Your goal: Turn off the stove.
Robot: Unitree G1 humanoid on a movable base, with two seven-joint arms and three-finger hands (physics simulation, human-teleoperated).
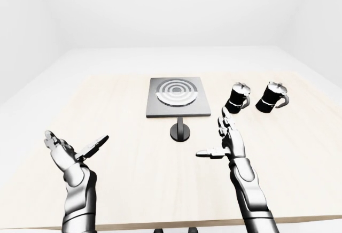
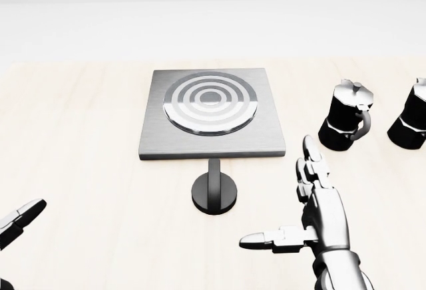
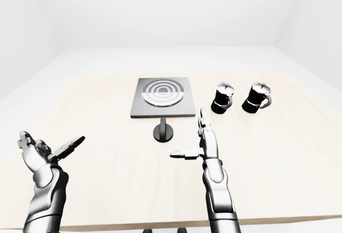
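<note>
The stove [image 2: 212,114] is a flat grey square plate with a ringed burner, lying on the pale wooden table [image 2: 80,144] at the middle of the head view. Its round black knob [image 2: 214,193] with an upright handle stands just below the plate. My right hand [image 2: 296,220] is open, thumb pointing left, to the lower right of the knob and apart from it. My left hand [image 1: 75,148] is open, thumb pointing right, far to the lower left; only a fingertip [image 2: 20,220] shows in the head view.
Two black moka pots [image 2: 346,125] [image 2: 409,122] stand to the right of the stove. The table's near edge [image 1: 176,223] runs along the bottom of the left-eye view. White floor and walls surround the table.
</note>
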